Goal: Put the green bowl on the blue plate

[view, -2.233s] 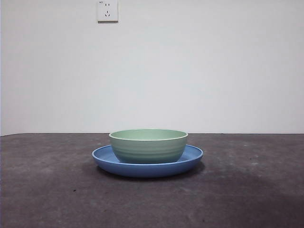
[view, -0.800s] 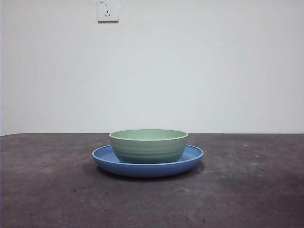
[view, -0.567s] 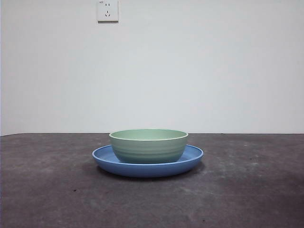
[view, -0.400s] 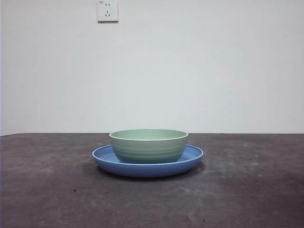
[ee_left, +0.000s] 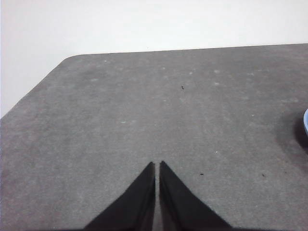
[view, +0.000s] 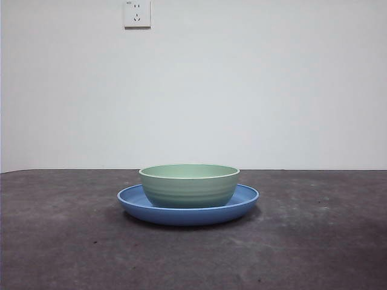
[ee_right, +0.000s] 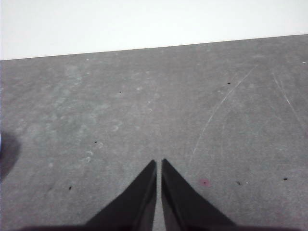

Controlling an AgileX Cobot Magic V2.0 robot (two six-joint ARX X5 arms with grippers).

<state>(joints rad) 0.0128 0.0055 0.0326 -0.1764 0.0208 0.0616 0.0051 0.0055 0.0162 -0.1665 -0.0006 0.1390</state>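
Resting on grey table (view: 60,241): green bowl (view: 189,187) in blue plate (view: 242,202); both end effectors closed, empty.

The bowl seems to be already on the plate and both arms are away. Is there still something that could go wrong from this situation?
Little, it seems. The green bowl sits upright in the blue plate, nothing touching it. Two small risks:
1. The bowl sits slightly off-centre, so a knock could slide it on the glossy plate.
2. The left gripper and right gripper hover shut above bare table beside the plate; a careless sweep toward the middle might strike its rim.
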